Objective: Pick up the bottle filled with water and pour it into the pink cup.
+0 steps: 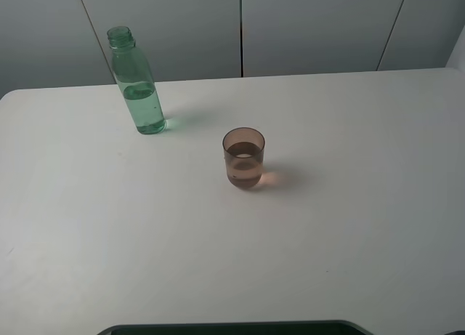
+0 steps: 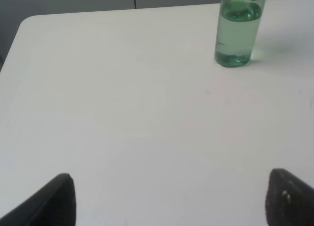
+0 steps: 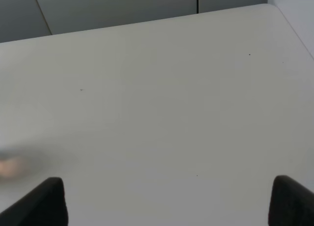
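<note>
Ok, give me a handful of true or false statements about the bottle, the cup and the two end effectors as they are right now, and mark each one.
1. The bottle stands upright with no cap. True.
2. The cup is empty. False: it holds some liquid.
3. The bottle touches the cup. False: they stand apart on the table, the bottle farther back and to the left in the high view.
4. The left end effector is open, holding nothing. True.
5. The right end effector grips the cup. False: it is open over bare table.
</note>
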